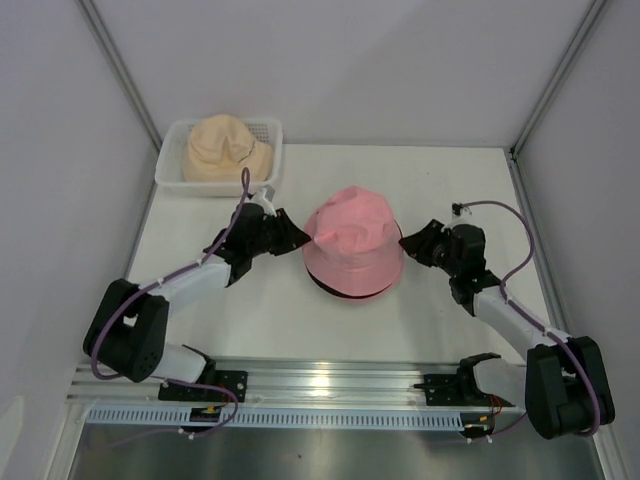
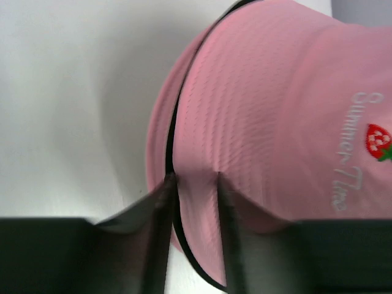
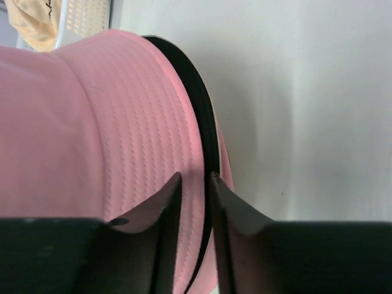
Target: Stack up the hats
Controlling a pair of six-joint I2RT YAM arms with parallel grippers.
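Pink hat (image 1: 352, 232) w/ red strawberry (image 2: 378, 141) + white script (image 2: 352, 153), black hat (image 3: 197, 98), beige hat (image 1: 225, 145), white basket (image 1: 272, 128)

On the pink hat (image 2: 275, 122) at my left claw I read "Summer Time" in white stitching beside a strawberry emblem (image 2: 378, 141).

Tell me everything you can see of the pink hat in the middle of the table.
The pink hat is a soft ribbed-fabric bucket hat with white "Summer Time" stitching and a strawberry. It sits crown up, mid-table, on a black hat whose edge peeks out. The left fingers and right fingers straddle its brim at opposite sides; a firm pinch cannot be confirmed.
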